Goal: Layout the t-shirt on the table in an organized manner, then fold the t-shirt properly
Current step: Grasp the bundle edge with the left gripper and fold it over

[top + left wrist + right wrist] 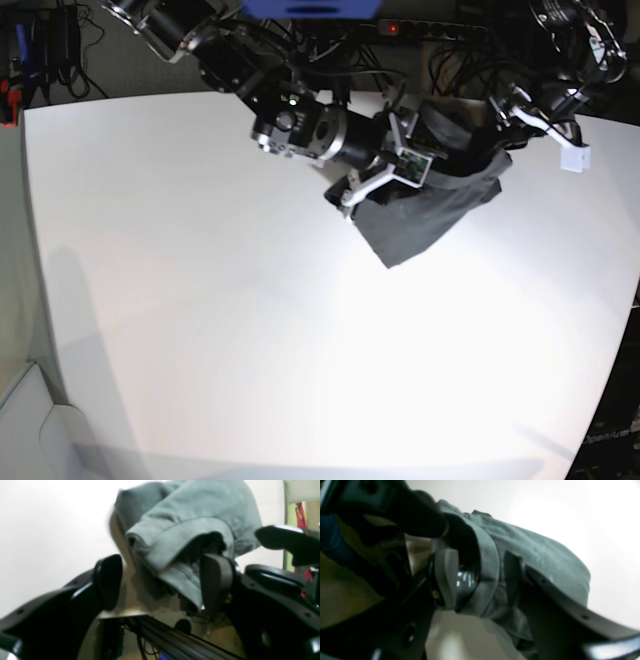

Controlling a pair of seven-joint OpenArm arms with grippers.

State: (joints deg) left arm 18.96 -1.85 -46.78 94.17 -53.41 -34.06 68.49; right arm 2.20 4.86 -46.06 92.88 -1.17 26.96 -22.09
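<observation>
A broad white desk (200, 320) with rounded corners was seen filling most of the base view, its surface brightly lit. Toward its far edge, the t-shirt (430, 215), a dark charcoal-grey cloth, was shown bunched and hanging from between the two arms, with one corner drooping to a point over the desk top. Whether that corner was touching the surface could not be told.

The right arm was pictured reaching in from the left of the base view, its right end effector (480, 580) seen in its own wrist view with a folded hem of the shirt passing between its two fingers. The fingers were set partly apart with cloth between them, and the fabric did not appear to be clamped there.

The left end effector (160, 582) was shown in its wrist view with its fingers standing wide apart. A folded, hemmed edge of the shirt was seen hanging just beyond them, near the right-hand finger (216, 580); no grip on the cloth was shown. Beyond the desk, dark cables and equipment were blurred in the background.
</observation>
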